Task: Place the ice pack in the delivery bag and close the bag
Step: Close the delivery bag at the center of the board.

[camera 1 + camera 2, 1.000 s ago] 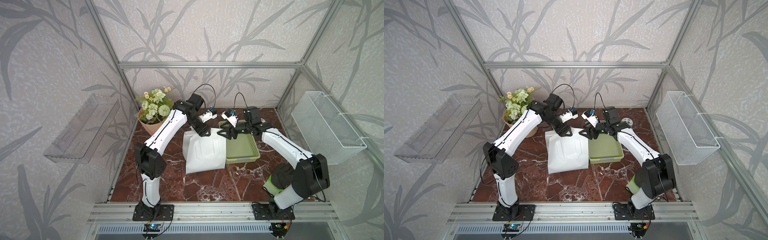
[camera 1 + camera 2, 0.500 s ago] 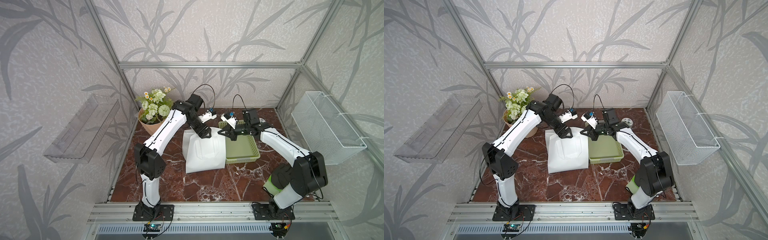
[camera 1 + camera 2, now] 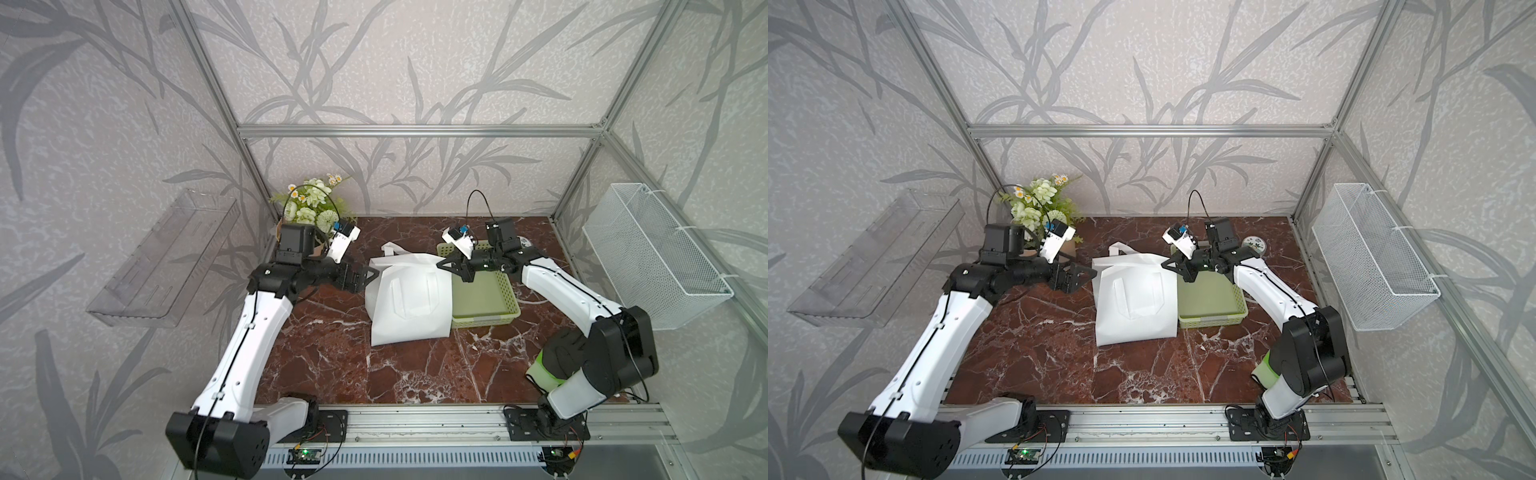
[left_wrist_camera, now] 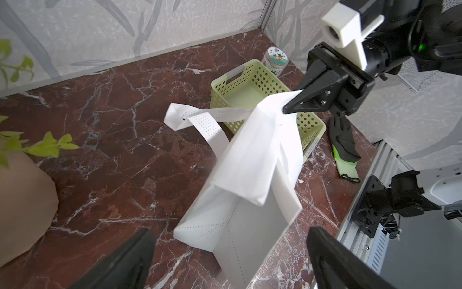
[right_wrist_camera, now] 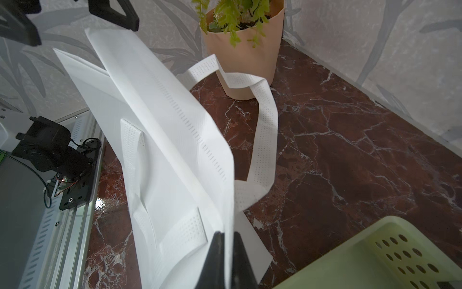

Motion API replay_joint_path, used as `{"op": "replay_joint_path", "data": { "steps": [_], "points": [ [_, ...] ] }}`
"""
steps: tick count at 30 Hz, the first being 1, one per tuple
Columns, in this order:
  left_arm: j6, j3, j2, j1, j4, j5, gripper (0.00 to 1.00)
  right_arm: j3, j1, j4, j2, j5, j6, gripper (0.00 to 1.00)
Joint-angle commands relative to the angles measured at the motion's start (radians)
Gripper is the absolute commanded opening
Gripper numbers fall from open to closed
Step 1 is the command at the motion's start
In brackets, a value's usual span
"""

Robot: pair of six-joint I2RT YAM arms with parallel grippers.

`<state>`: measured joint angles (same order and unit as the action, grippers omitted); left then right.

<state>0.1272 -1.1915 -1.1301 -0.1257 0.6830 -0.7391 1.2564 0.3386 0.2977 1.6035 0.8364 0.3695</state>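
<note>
Starting with the red marbled surface (image 3: 332,365) — filling the cell floor in both top views. Noting a white wire basket (image 3: 648,257) hanging on the wall at 3 o'clock and a clear plastic shelf (image 3: 166,257) hanging on the wall at 9 o'clock.

Finding the delivery bag (image 3: 409,299) (image 3: 1133,303) near the centre of the surface: standing upright and white, bottom edge toward 6 o'clock, mouth edge toward 12 o'clock. Its 3 o'clock side overlapping the rim of a pale green perforated basket (image 3: 486,322). Seeing one flat loop handle (image 4: 200,120) trailing off the mouth toward 12 o'clock and sticking out above the marble. Spotting potted flowers (image 3: 316,199) in a tan wrap at the 11 o'clock corner, well apart from the bag.

Pinching the bag's 1 o'clock corner with the right pincer (image 3: 442,264) — fingers (image 5: 215,257) pressing together on the white fabric, holding that corner up in the left wrist view. Hovering just beside the bag's 9 o'clock edge with the left pincer (image 3: 368,276), jaws standing wide apart and gripping nothing; not able to tell whether a fingertip is touching the fabric.

Catching a green-and-black glove (image 4: 342,140) lying at 4 o'clock, near the right arm's base. Also a small round jar (image 4: 275,60) with a printed lid at 1 o'clock, just behind the perforated basket.
</note>
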Motion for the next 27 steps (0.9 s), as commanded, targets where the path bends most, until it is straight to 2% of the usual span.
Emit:
{"op": "replay_joint_path", "data": {
  "steps": [1,4,7,13,14,17,19,22,27],
  "points": [
    [-0.085,0.109,0.037,0.007,-0.235,-0.085,1.00,-0.002,-0.007,-0.014,-0.027,-0.034,0.000,0.00],
    [-0.071,0.203,0.041,0.004,-0.352,-0.076,1.00,-0.001,-0.006,-0.013,-0.028,-0.036,-0.002,0.00],
    [-0.066,0.263,0.015,-0.006,-0.476,-0.114,1.00,-0.001,-0.007,-0.011,-0.030,-0.038,-0.003,0.00],
    [-0.020,0.238,-0.097,-0.032,-0.523,-0.108,1.00,-0.006,-0.006,-0.009,-0.039,-0.046,-0.003,0.00],
    [-0.018,0.228,-0.113,-0.032,-0.520,-0.109,0.96,-0.006,-0.005,-0.010,-0.040,-0.048,-0.003,0.00],
    [-0.009,0.205,-0.152,-0.031,-0.504,-0.138,0.77,-0.012,-0.007,-0.008,-0.043,-0.058,0.000,0.00],
    [0.000,0.215,-0.165,-0.029,-0.497,-0.169,0.65,-0.012,-0.006,-0.010,-0.045,-0.062,-0.001,0.00],
    [0.009,0.252,-0.168,-0.021,-0.501,-0.181,0.51,-0.013,-0.007,-0.020,-0.049,-0.069,-0.004,0.04],
    [0.003,0.304,-0.153,-0.007,-0.542,-0.216,0.35,-0.013,-0.007,-0.022,-0.053,-0.083,0.000,0.07]
  ]
}}
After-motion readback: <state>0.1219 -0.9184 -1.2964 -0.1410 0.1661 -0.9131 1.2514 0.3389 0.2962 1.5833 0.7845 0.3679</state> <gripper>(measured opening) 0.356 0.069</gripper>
